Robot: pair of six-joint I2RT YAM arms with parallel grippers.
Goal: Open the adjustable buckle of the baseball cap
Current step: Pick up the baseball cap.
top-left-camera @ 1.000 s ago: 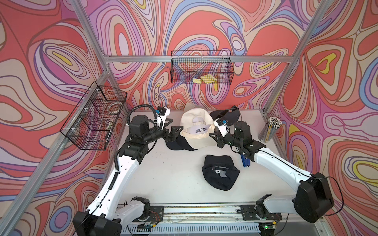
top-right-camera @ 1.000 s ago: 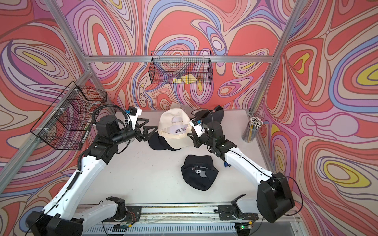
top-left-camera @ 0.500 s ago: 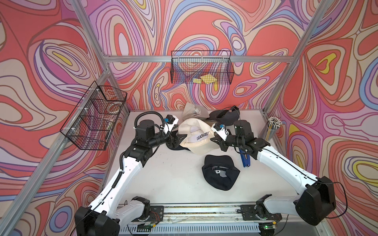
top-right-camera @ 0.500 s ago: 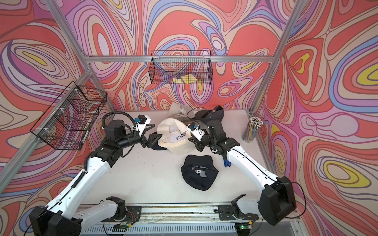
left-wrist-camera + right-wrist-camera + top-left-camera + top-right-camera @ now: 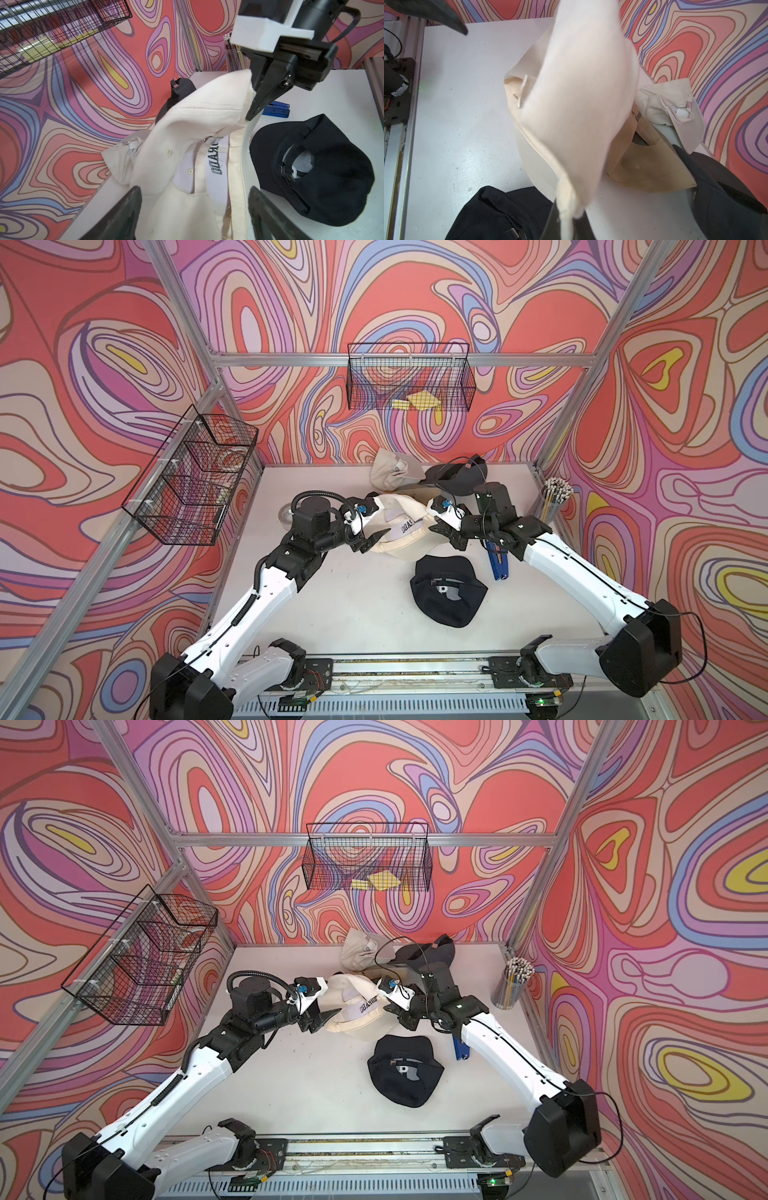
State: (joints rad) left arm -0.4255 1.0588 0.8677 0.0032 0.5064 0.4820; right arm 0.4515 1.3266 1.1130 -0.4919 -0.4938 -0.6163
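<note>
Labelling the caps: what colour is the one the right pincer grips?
A cream fabric baseball cap, clearest in the left wrist view.

Cannot make out the right gripper (image 5: 568, 216) tips in the right wrist view — buried under the cream cap (image 5: 581, 93), itself blurred at close range. Cropped by the left wrist view's lower edge: left gripper (image 5: 193, 188) fingers. Half covered by the right arm — blue tool (image 5: 500, 568). Legible on the cap's band only as "ORADO", rest hidden.

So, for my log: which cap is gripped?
The cream lettered cap, pinched by the shut right gripper; the front black cap and those behind lie free.
</note>
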